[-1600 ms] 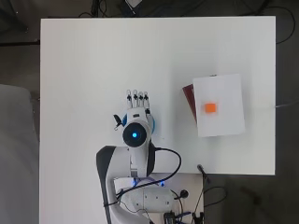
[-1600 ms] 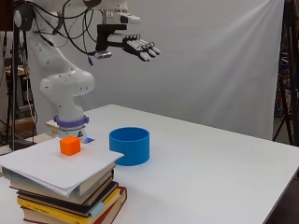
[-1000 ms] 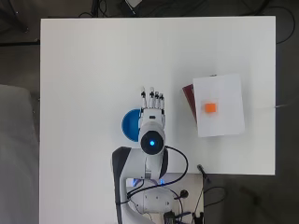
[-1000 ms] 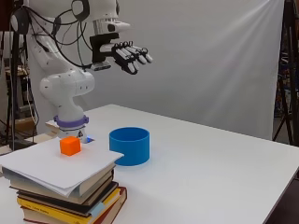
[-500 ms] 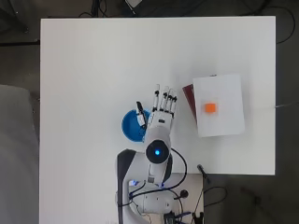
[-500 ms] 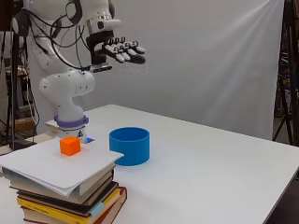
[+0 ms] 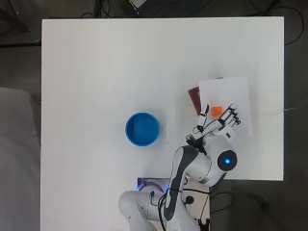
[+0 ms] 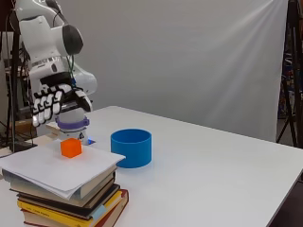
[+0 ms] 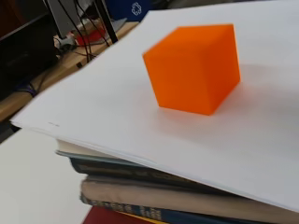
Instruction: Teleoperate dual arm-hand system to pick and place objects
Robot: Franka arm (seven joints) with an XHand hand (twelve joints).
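Hand [image 8: 52,101] released, fingers relaxed and empty, hovering above the near edge of the book stack [image 8: 71,191]. Orange cube [image 8: 71,147] just ahead of and below the fingertips, on the white sheet [image 8: 57,168]. Blue bowl [image 8: 131,147] well off to one side.

1. My arm [image 7: 192,166] rises from its base at the bottom centre of the overhead view and bends toward the right.
2. In the side view it stands at the upper left, wrist angled downward.
3. My hand [image 8: 53,100] hangs at left of frame, fingers [image 7: 230,114] spread and relaxed, holding nothing.
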